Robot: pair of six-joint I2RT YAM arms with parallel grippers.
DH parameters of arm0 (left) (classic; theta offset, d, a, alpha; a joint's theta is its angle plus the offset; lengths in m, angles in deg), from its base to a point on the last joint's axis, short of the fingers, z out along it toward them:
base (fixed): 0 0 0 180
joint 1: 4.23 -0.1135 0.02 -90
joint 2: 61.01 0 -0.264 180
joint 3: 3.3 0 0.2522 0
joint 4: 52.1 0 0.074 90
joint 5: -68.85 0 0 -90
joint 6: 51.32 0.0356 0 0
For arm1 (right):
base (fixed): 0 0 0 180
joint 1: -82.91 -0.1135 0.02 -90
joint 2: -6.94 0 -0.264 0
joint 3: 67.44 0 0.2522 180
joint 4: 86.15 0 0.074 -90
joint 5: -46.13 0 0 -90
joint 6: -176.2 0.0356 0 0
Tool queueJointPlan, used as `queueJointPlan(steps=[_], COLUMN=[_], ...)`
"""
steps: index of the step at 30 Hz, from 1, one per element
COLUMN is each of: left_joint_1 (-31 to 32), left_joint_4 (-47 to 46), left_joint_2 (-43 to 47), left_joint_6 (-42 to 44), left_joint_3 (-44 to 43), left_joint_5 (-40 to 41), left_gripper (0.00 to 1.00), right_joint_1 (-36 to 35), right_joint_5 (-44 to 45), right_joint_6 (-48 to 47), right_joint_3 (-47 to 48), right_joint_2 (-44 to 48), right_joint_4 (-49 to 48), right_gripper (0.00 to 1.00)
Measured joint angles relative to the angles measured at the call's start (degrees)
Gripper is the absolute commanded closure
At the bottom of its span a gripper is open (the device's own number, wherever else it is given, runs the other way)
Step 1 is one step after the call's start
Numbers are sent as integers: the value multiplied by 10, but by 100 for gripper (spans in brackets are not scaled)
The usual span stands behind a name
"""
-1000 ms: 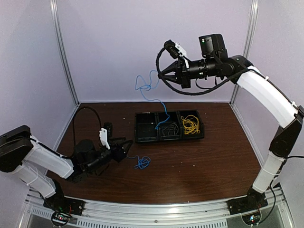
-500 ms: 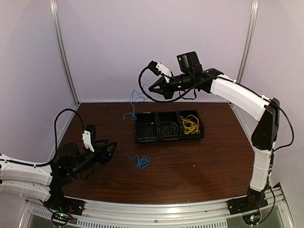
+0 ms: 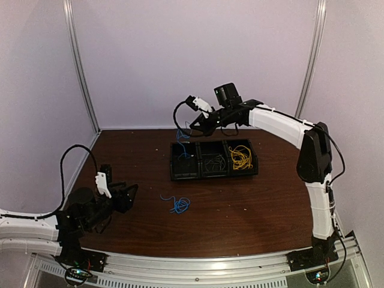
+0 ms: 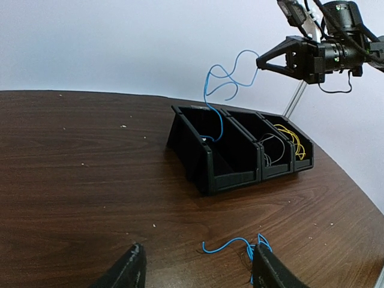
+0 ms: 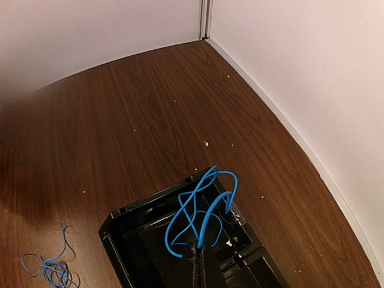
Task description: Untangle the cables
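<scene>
A blue cable (image 5: 204,210) hangs in loops from my right gripper (image 5: 200,247), which is shut on it above the left compartment of the black three-part tray (image 3: 186,175). The cable's lower end dips into that compartment. In the top view my right gripper (image 3: 195,126) is above the tray's far left corner. A second blue cable (image 3: 178,205) lies in a small loose coil on the table. My left gripper (image 4: 198,276) stands open and low, just short of this coil (image 4: 240,245), with nothing between its fingers. Yellow cables (image 3: 240,157) fill the right compartment, and thin dark ones (image 3: 213,162) the middle.
The tray (image 4: 237,177) sits mid-table towards the back. Walls close the table at the back and both sides, with metal posts (image 3: 81,66) at the corners. The right arm (image 3: 282,123) reaches leftward over the tray's back edge.
My right arm has swung down and to the left, bringing the blue cable from high in the air to the tray's left compartment. My left arm pulled back leftward and its jaws widened.
</scene>
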Motion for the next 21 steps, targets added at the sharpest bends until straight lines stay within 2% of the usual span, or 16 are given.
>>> queueJointPlan(steps=[12, 21], left_joint_1=[0, 0], left_joint_4=[-8, -19], left_joint_2=[-60, -67], left_joint_6=[0, -1], left_joint_3=[0, 0], left_joint_5=[5, 6], left_gripper=[38, 38], right_joint_1=[3, -31], right_joint_5=[17, 54], right_joint_6=[14, 12], right_joint_3=[41, 46], right_joint_2=[-86, -120], right_joint_4=[7, 35], right_gripper=[100, 100])
